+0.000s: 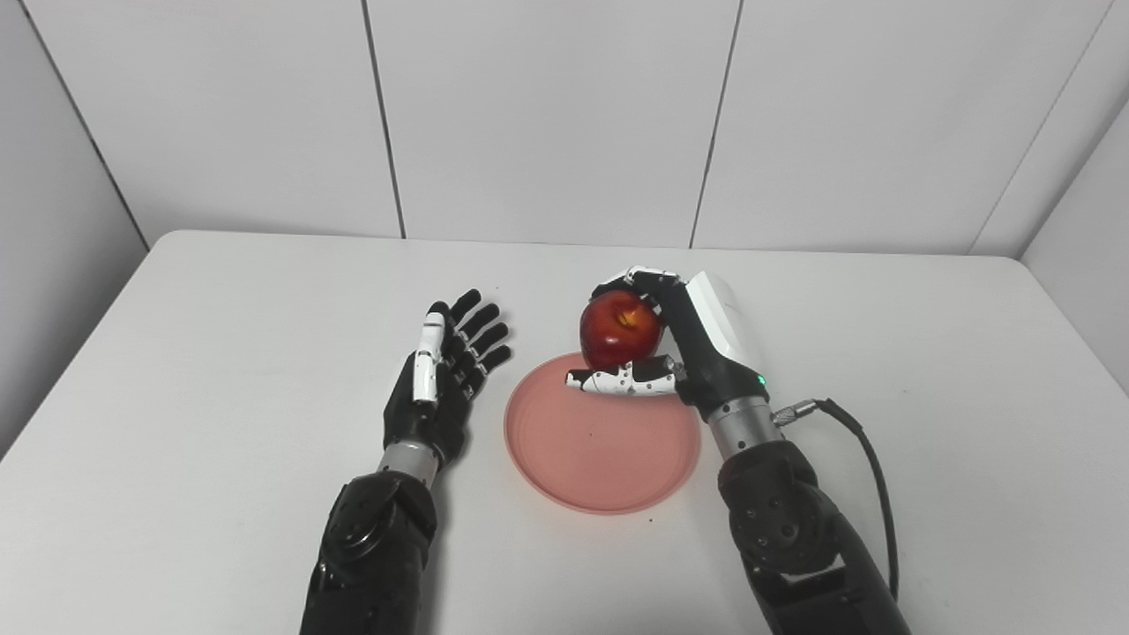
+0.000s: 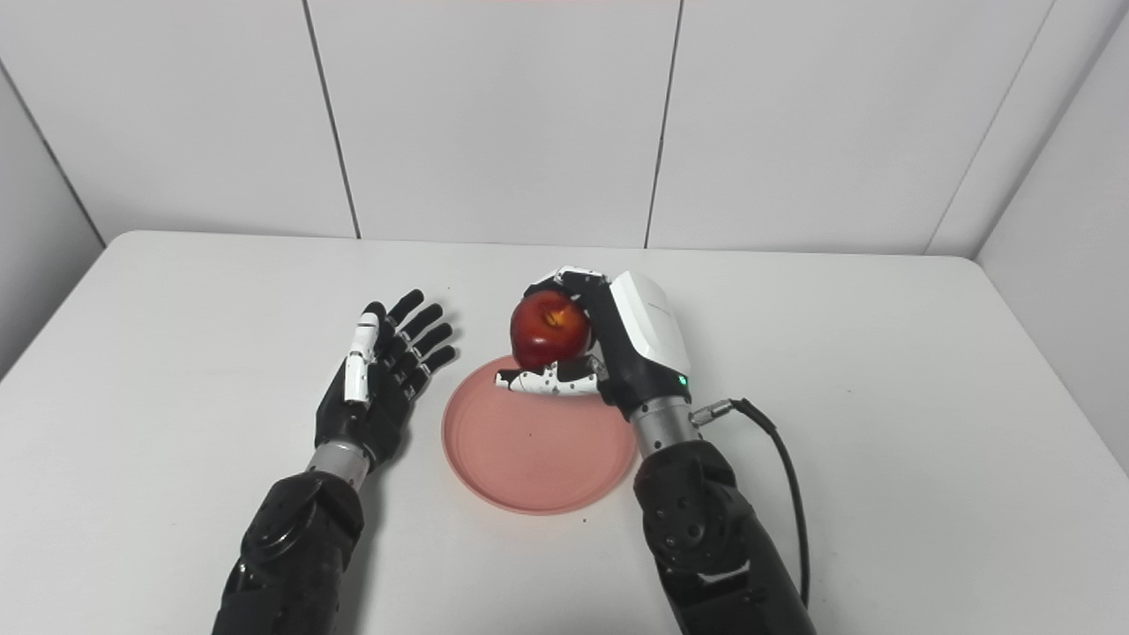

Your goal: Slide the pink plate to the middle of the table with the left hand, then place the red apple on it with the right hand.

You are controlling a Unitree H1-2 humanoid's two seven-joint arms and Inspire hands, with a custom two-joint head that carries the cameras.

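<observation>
Looked like a robotics lab or test cell to me, not anybody's home. The table (image 1: 220,370) was a plain white slab with rounded corners, boxed in by bare white wall panels (image 1: 547,115) with thin dark seams, and more panels angled in at both sides like a booth. No decor, no kitchen stuff anywhere near. The only props were a pink plate (image 1: 602,450) and an apple (image 1: 620,329), staged like a demo. Two black robot arms came in from the bottom, and a loose cable (image 1: 869,459) hung off the right one.
</observation>
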